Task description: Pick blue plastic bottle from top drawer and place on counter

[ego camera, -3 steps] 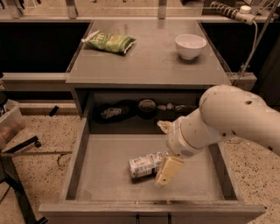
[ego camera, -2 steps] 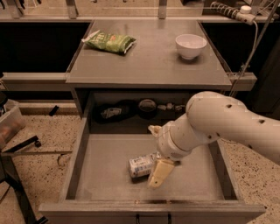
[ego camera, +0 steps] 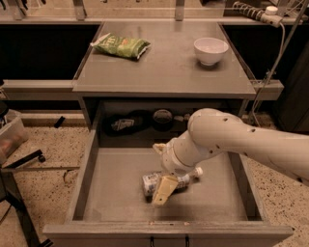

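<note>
The blue plastic bottle (ego camera: 151,182) lies on its side on the floor of the open top drawer (ego camera: 111,202), white cap (ego camera: 198,171) pointing right. My gripper (ego camera: 161,169) reaches down from the right and is open over the bottle's labelled end. One beige finger (ego camera: 163,191) is in front of the bottle and overlaps it. The other finger (ego camera: 159,147) is behind it. The bottle rests on the drawer bottom. The grey counter (ego camera: 164,67) lies above and behind the drawer.
A green snack bag (ego camera: 120,46) lies at the counter's back left and a white bowl (ego camera: 210,49) at its back right. Dark objects (ego camera: 126,123) sit in the recess behind the drawer. The drawer's side walls (ego camera: 86,178) flank the bottle. A power strip (ego camera: 256,13) lies at top right.
My arm has swung left and lower. The gripper has moved from the bottle's right side to straddle it. The bottle has not moved.
</note>
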Action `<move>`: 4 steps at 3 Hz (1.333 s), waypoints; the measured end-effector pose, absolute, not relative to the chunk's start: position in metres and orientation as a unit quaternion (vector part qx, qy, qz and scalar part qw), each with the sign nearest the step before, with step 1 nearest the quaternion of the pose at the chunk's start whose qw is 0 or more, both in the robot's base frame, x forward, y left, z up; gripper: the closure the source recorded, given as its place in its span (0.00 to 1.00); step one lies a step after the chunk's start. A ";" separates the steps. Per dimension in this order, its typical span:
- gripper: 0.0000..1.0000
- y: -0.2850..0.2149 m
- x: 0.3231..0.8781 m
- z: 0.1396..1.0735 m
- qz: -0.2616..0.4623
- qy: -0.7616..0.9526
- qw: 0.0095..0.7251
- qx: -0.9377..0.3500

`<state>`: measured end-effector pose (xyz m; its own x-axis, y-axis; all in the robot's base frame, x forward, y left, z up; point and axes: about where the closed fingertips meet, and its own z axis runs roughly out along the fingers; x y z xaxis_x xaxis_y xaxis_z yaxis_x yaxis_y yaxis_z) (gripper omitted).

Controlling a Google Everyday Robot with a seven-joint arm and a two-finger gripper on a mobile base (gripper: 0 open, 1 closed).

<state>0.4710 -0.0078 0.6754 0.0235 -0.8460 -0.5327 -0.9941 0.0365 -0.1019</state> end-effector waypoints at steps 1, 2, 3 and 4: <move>0.00 -0.008 0.487 0.659 0.163 0.684 0.233 -0.671; 0.00 -0.010 0.484 0.644 0.177 0.691 0.229 -0.662; 0.00 -0.016 0.476 0.633 0.186 0.700 0.225 -0.652; 0.19 -0.016 0.476 0.633 0.186 0.700 0.225 -0.652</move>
